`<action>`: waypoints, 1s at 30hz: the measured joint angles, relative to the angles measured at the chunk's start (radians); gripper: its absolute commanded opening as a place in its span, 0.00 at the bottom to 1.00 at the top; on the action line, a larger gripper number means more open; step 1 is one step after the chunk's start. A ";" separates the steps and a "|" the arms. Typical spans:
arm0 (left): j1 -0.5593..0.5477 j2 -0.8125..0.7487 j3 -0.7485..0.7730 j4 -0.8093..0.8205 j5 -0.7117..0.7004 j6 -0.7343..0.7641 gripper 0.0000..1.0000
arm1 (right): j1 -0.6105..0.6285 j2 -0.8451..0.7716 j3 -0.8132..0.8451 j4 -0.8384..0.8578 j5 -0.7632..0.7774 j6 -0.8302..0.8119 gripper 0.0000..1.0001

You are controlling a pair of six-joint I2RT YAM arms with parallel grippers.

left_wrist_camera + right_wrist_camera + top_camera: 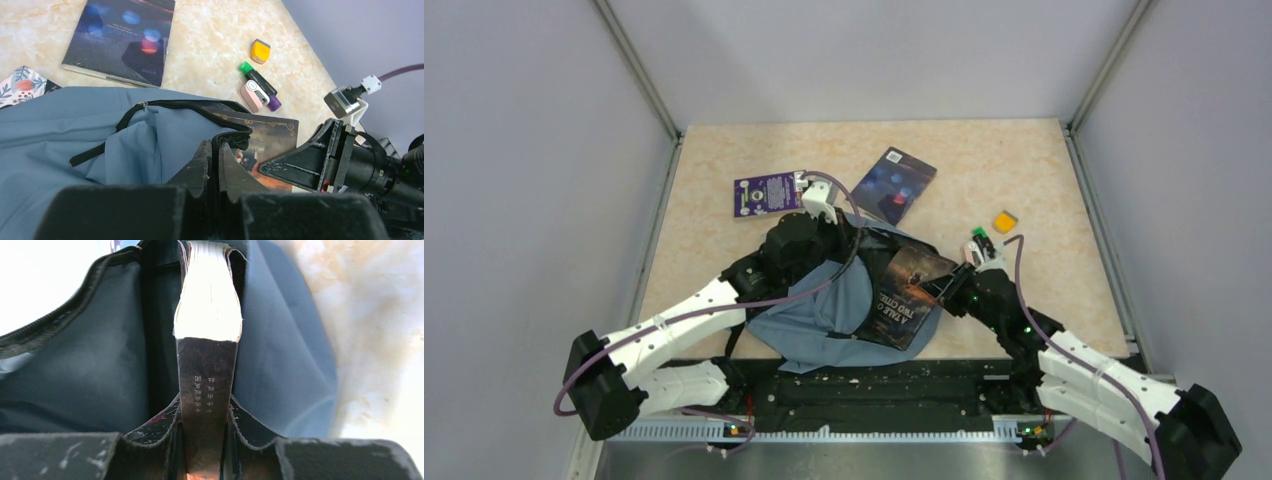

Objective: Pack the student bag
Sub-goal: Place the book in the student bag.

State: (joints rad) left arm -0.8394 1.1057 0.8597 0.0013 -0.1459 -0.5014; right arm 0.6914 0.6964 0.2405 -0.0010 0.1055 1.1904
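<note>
the bag [809,322] lies flat on the table [1034,165], near the front edge, between the two arms. the left gripper [215,146] is pressed together on the black zip edge [170,103] of the bag and lifts it, so the mouth is open. the right gripper [205,412] pinches a brown book [902,298] by one end. in the right wrist view the far end of the book is inside the mouth of the bag, with dark cloth on one side and blue cloth on the other.

so the step now looks like this: slide the brown book into the bag. it is only part way in, and most of its cover shows from above.

next, i think the right gripper must push the book deeper, straight along the opening, while the left one holds the edge up. if the edge drops, the book may catch on the zip. then the right gripper must let go and pull out without dragging the book back.

more things lie on the table behind the bag: a blue book [894,183], a purple card [767,193], a marker [977,238] and a small orange block [1005,220]. i think the task is far from done.
</note>
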 measured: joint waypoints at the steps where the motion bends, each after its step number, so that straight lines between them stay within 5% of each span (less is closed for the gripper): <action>1: 0.000 0.000 0.000 0.000 0.006 0.005 0.00 | 0.000 0.027 0.011 0.018 -0.010 0.000 0.00; 20: 0.046 -0.039 0.000 -0.001 0.105 0.064 0.00 | 0.000 0.326 0.133 0.403 -0.097 0.114 0.00; 30: 0.063 -0.039 0.000 0.007 0.116 0.063 0.00 | 0.051 0.526 0.103 0.467 -0.005 0.076 0.00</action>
State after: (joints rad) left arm -0.7769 1.0672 0.8597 0.0082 -0.0303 -0.4389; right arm 0.7422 1.2221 0.3431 0.4664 0.1001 1.2663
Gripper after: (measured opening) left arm 0.042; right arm 0.232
